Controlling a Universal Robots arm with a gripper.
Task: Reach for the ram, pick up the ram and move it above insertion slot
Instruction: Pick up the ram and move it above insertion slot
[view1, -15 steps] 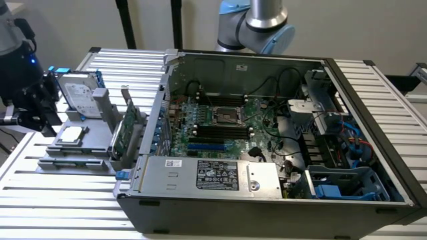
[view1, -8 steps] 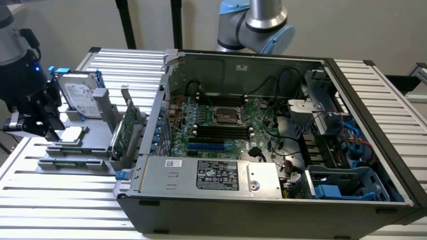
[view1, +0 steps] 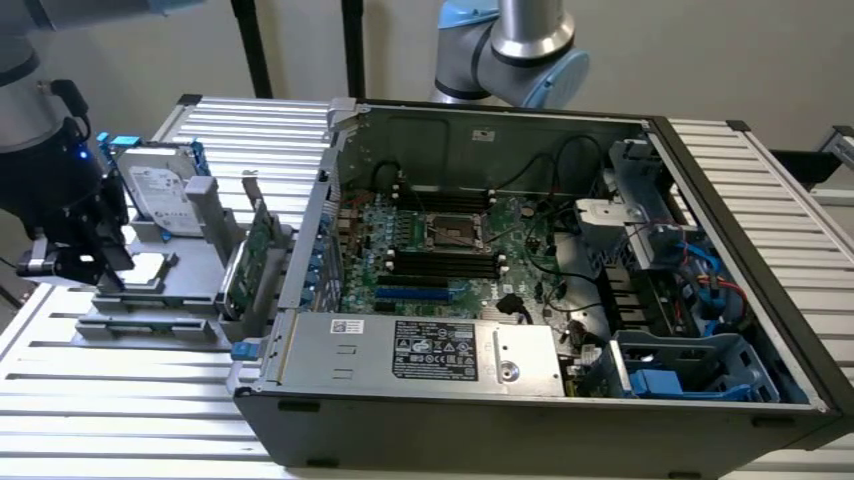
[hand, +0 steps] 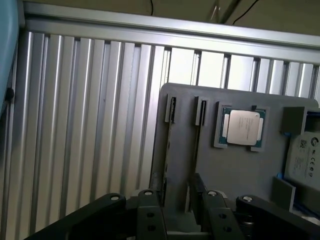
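Ribbed aluminium slats make up the bench (view1: 134, 420), which carries a grey parts tray (view1: 154, 325) at the exterior view's left and an open computer case (view1: 534, 420) beside it. Over the tray's outer end hangs the pincer (view1: 83, 265), its fingers partly open and holding nothing. In the wrist view the pincer (hand: 177, 186) is poised over the near ends of two narrow holders in the tray (hand: 235, 170). A thin dark strip standing on edge in one of them looks like the ram (hand: 169, 145), though edge-on it is hard to be sure. Just beside the holders a processor chip (hand: 243, 127) lies flat in its recess, and past it is a hard drive (hand: 305, 157). An expansion card (view1: 254, 262) stands at the tray's case side. Well apart from the pincer, inside the case, the insertion slot (view1: 434, 258) is one of several parallel black strips on the motherboard (view1: 514, 225). A second arm (view1: 523, 45) stands behind the case.
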